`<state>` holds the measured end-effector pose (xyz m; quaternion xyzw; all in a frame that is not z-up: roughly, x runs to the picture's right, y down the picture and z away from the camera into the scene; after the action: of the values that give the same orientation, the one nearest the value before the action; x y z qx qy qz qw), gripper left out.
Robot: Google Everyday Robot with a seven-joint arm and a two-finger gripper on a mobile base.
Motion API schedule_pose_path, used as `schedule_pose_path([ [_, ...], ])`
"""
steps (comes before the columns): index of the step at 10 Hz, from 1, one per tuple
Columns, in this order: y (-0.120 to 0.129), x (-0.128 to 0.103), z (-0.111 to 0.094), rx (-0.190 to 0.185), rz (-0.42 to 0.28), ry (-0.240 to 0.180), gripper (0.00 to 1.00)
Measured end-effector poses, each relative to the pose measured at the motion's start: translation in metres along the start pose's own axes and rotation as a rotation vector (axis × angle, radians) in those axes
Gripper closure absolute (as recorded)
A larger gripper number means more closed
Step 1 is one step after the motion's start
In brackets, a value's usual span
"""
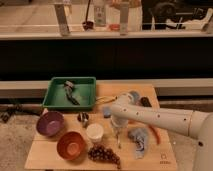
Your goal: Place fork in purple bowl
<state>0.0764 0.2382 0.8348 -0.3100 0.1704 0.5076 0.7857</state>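
The purple bowl (50, 123) sits at the left of the wooden table, with nothing showing inside it. A thin pale stick, which looks like the fork (118, 139), lies or hangs just below my gripper, right of the white cup (94, 132). My gripper (116, 126) is at the end of the white arm (155, 119) that reaches in from the right. It points down over the middle of the table, well right of the purple bowl. I cannot tell whether it touches the fork.
A green tray (57, 95) with dark utensils (70, 92) stands at the back left. An orange bowl (71, 145), grapes (103, 154), a small metal cup (83, 118), a blue cloth (139, 139) and a dark object (145, 101) also sit on the table (45, 156).
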Motion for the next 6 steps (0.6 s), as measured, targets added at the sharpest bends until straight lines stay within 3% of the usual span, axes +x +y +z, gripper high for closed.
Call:
schedule_pose_path([
  [2,0.0019,0.0004,-0.0012,-0.002,-0.003,0.004,0.95],
  [6,0.0051,-0.006,0.0026,-0.025,-0.031,0.004,0.96],
])
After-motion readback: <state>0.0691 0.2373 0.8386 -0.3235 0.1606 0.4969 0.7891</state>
